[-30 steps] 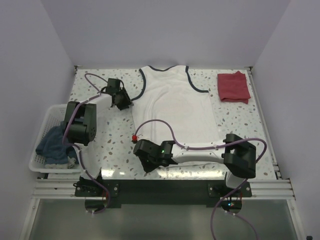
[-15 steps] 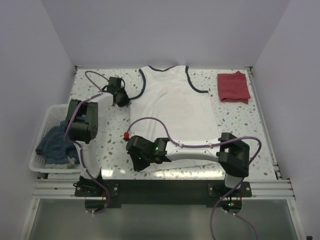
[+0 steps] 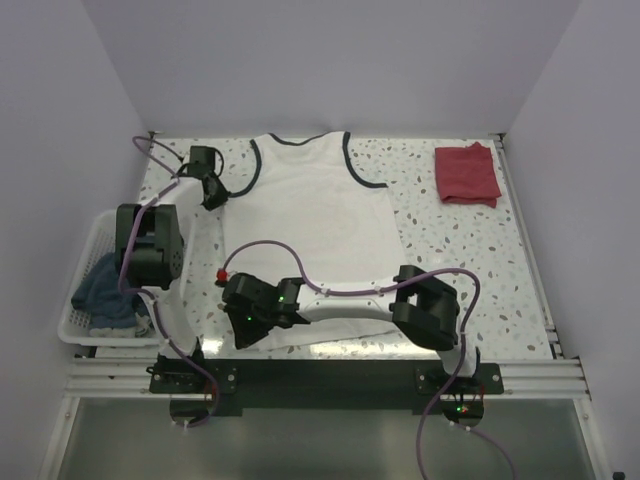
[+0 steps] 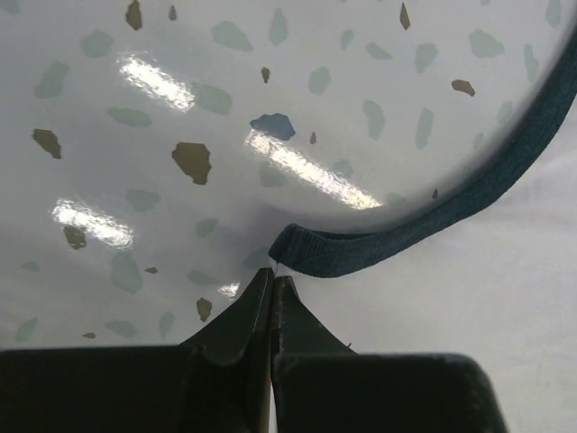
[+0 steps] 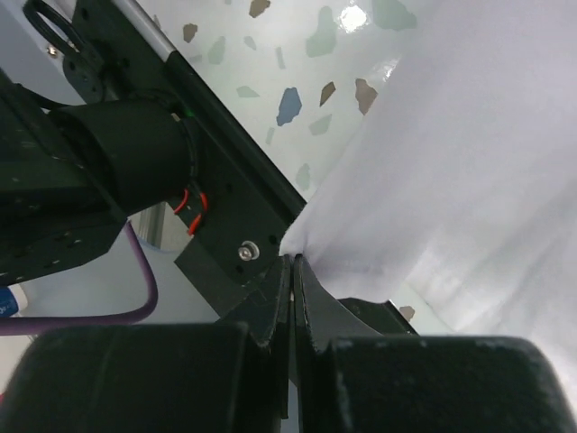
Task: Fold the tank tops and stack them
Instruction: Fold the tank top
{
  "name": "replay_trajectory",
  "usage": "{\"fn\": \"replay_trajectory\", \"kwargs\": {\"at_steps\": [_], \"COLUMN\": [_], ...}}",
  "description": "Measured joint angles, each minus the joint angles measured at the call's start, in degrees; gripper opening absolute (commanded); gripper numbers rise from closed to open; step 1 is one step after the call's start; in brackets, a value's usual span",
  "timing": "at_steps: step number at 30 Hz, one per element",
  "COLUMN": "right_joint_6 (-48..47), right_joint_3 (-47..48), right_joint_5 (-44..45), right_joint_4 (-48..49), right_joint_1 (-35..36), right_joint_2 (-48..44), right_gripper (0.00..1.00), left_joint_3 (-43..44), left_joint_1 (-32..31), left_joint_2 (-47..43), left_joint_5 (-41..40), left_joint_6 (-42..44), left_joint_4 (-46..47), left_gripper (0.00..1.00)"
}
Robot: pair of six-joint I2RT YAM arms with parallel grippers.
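White tank top (image 3: 322, 212) with navy trim (image 4: 505, 180) at neck and armholes lies spread mostly flat on the speckled terrazzo tabletop (image 3: 455, 255), left of centre, neck toward the far edge. Print not readable from the top view.

Left end effector (image 3: 211, 189) is at the top's left armhole. In the left wrist view its (image 4: 272, 276) fingers are pressed together, pinching the cloth right where the navy trim folds over.

Right end effector (image 3: 243, 322) is at the near left hem corner, its arm reaching across the near edge of the cloth. In the right wrist view its (image 5: 293, 262) fingers are closed on a pointed corner of white fabric, lifted slightly off the tabletop.

Dark red tank top (image 3: 467, 173), folded into a small rough square, sits at the far right, well apart from the white one.

White plastic basket (image 3: 83, 258) off the left edge holds a crumpled blue cloth (image 3: 105, 291).
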Motion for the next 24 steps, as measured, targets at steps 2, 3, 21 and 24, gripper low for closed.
{"fn": "replay_trajectory", "kwargs": {"at_steps": [2,3,21,24], "right_joint_6": [-0.02,-0.02,3.89,4.81], "right_joint_3": [0.48,0.61,-22.47,-27.15], "right_joint_5": [-0.37,-0.39,-1.25,-1.57], "right_joint_4": [0.28,0.44,7.26,8.33], "right_joint_1": [-0.02,-0.02,-10.29,-10.88], "right_joint_2": [0.02,0.02,-20.98,-22.97], "right_gripper": [0.0,0.0,0.0,0.0], "left_joint_3": [0.7,1.31,20.0,20.7], "left_joint_1": [0.76,0.81,-10.38,-11.85], "left_joint_2": [0.0,0.0,8.61,10.73], "left_joint_5": [-0.39,-0.46,-0.42,-0.39], "left_joint_6": [0.68,0.94,0.5,-0.02], "left_joint_4": [-1.07,-1.68,-6.71,-7.04], "left_gripper": [0.0,0.0,0.0,0.0]}}
